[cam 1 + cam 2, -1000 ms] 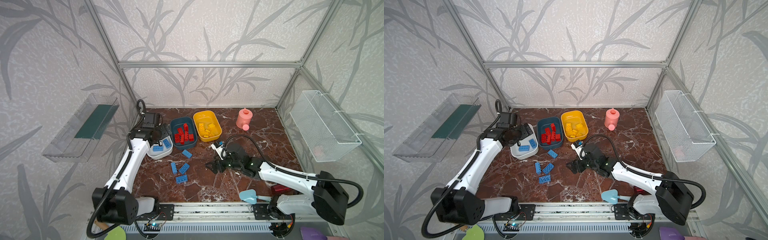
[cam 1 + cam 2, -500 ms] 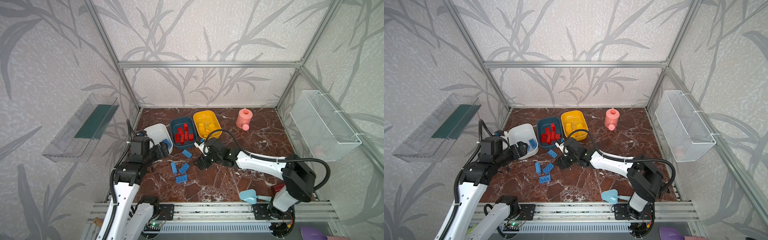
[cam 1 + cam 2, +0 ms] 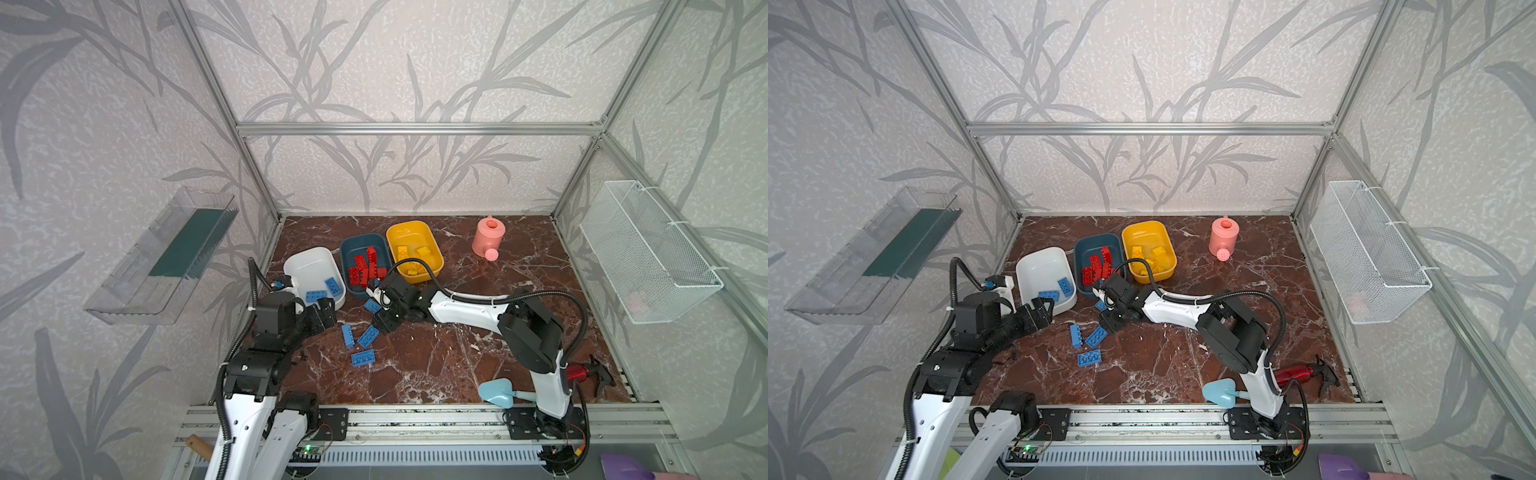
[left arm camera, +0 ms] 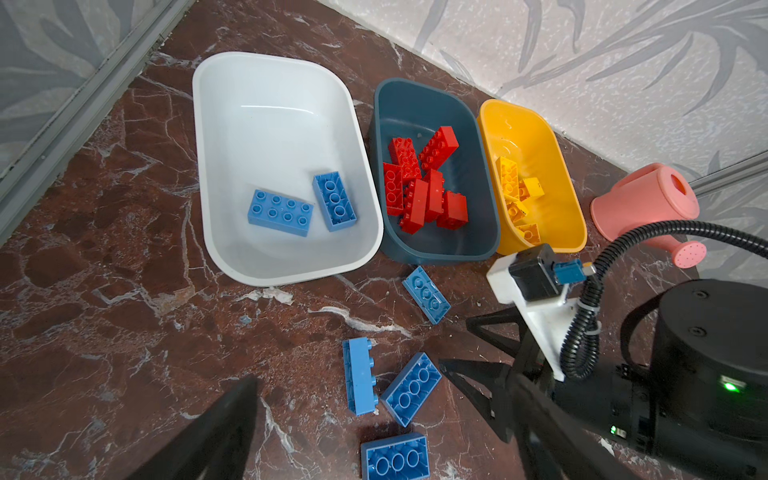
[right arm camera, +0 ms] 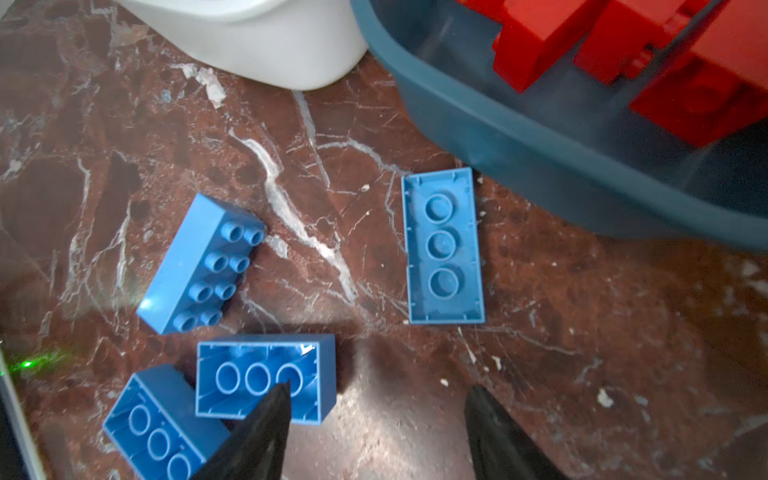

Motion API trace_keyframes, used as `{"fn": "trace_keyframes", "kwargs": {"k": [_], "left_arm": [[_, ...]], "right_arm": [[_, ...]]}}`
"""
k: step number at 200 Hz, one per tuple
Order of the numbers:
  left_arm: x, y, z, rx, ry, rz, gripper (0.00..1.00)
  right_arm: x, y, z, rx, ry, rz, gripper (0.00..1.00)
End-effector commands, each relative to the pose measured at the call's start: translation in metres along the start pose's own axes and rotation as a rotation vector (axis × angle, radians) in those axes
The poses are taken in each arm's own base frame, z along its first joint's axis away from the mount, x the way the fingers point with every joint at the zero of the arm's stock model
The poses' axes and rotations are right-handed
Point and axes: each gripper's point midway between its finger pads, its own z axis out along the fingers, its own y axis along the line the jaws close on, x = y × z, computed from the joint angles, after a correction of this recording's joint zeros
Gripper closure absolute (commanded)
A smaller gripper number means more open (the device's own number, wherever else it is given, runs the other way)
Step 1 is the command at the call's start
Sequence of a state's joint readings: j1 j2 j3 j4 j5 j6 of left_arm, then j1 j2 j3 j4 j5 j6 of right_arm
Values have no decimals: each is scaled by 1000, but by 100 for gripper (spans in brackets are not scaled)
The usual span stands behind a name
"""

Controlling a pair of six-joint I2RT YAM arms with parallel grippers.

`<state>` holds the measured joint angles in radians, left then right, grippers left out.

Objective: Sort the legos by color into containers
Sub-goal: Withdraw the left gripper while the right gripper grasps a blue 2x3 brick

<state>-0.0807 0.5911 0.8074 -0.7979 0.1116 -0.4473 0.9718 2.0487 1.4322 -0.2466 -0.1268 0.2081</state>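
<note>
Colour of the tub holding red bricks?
Dark teal-blue; the tub shows clearest in the left wrist view.

We find no legible text, label, brand, number or sign in any view. Stud tops on blue legos (image 4: 280, 212) too small and soft for us to tell any embossing.

Blue legos (image 3: 363, 358), red legos (image 3: 365, 268), white-veined maroon table (image 3: 436, 361)
</note>
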Motion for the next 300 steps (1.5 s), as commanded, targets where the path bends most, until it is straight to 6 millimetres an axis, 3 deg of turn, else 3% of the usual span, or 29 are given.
{"fn": "trace_keyframes", "kwargs": {"k": [1,55,118,152,191,210,259,300], "left_arm": [[1,0,2,-2,-2,16,7],[2,-2,2,2,3,27,7],[4,-3,4,0,15,31,7],[4,-3,5,0,22,32,7],[4,-2,5,-6,23,33,7],[5,-2,5,-6,23,35,7],[5,-2,7,-11,30,34,7],[5,0,7,-18,27,35,7]], "right_arm": [[3,-5,6,49,41,-29,33],[-3,-14,29,94,62,-54,39],[-8,-20,41,125,61,-68,39],[-14,-24,45,140,50,-94,22],[-18,-24,53,139,44,-120,21],[-18,-23,56,126,46,-122,25],[-10,-17,57,87,50,-104,46],[-15,-12,45,66,19,-89,60]]}}
